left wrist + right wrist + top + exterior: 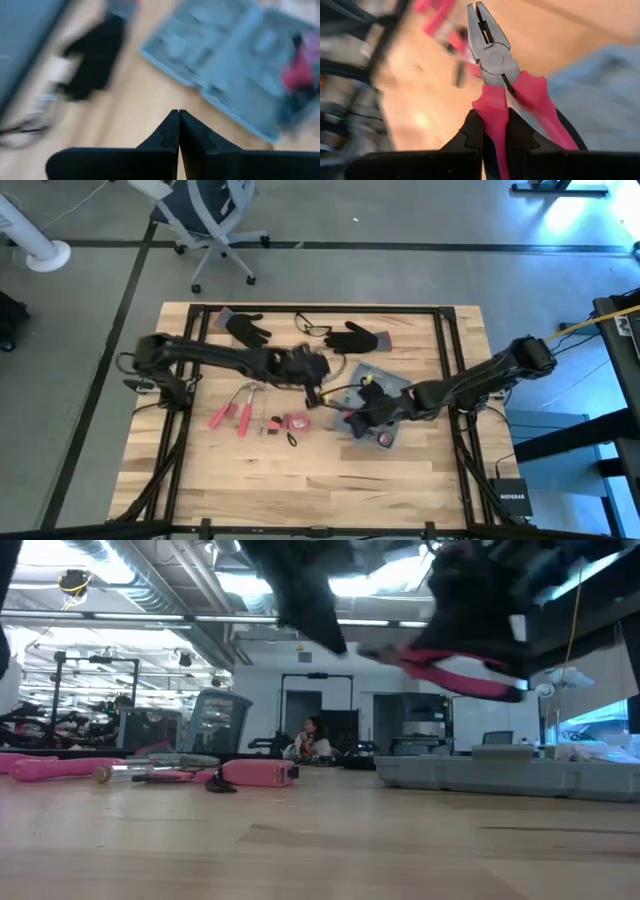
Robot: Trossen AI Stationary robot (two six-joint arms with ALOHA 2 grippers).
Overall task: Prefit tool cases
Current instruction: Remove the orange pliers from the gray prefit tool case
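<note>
Starting on the left, the left gripper hangs empty with its fingers pressed together. Next comes the open tool case, lying flat near the table's middle. It looks stiff, light and slippery, so grab an edge. The right gripper squeezes one red handle of the pliers above it.

Bright ceiling lights glare overhead in the low view, and my arms smear dark against them. My left wrist view is motion-blurred throughout; only my fingers look sharp. The pliers stay crisp before a streaked background.
</note>
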